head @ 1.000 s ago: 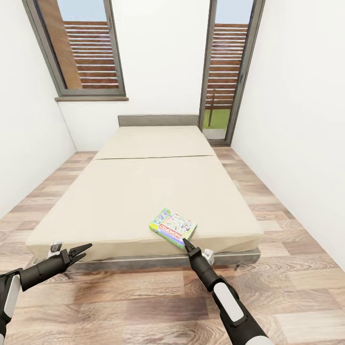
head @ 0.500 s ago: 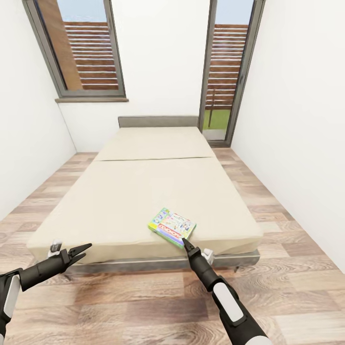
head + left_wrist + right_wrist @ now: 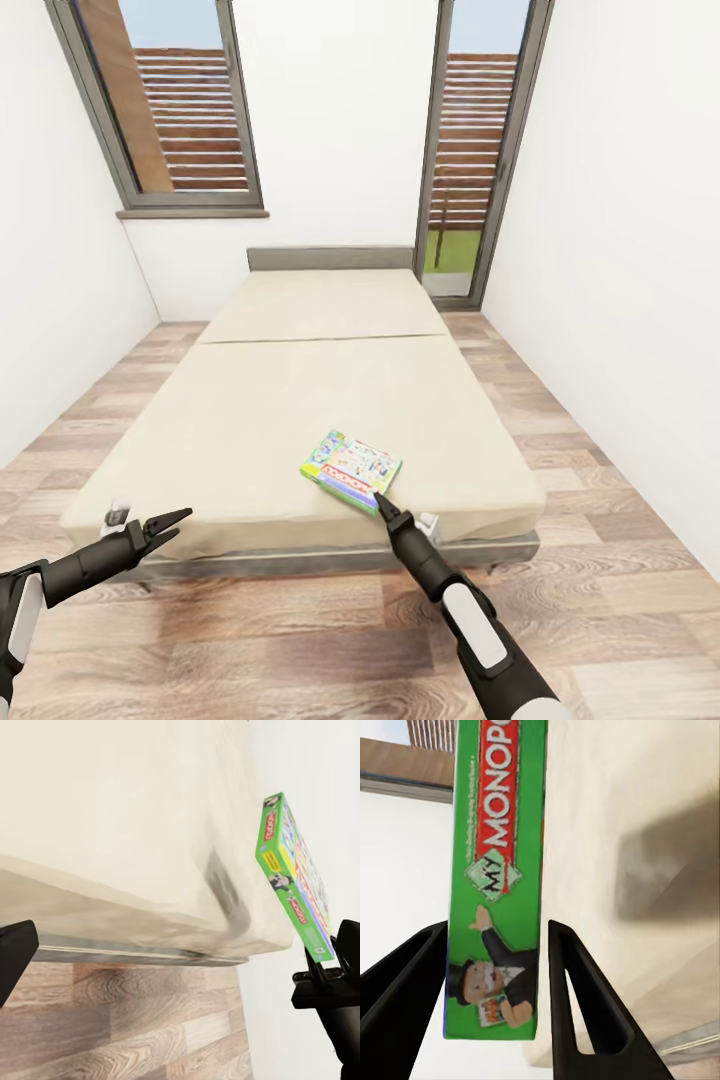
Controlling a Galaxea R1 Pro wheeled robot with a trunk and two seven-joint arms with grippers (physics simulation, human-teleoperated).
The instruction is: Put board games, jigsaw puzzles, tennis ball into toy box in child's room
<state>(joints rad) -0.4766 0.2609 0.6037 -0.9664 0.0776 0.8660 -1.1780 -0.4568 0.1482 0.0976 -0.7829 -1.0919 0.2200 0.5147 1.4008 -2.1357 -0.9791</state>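
One board game (image 3: 350, 469), a flat box with a green edge and a pale cartoon lid, is at the near edge of the bed (image 3: 300, 400). My right gripper (image 3: 381, 502) is shut on its near corner. In the right wrist view the green "My Monopoly" edge of the board game (image 3: 499, 870) runs between my two black fingers (image 3: 577, 997). The left wrist view shows the board game (image 3: 296, 881) tilted a little above the mattress corner. My left gripper (image 3: 166, 525) hangs open in front of the bed's near left corner, holding nothing. The table and toy box are out of view.
The bed has a dark grey frame (image 3: 320, 560) and headboard and stands between white walls. Wood-plank floor (image 3: 600, 520) runs down both sides and in front. A window (image 3: 165, 110) and a glass door (image 3: 470, 150) are on the far wall.
The right gripper and the board game have shifted slightly left and up over the mattress edge. The view has tilted a little. The left gripper has stayed put.
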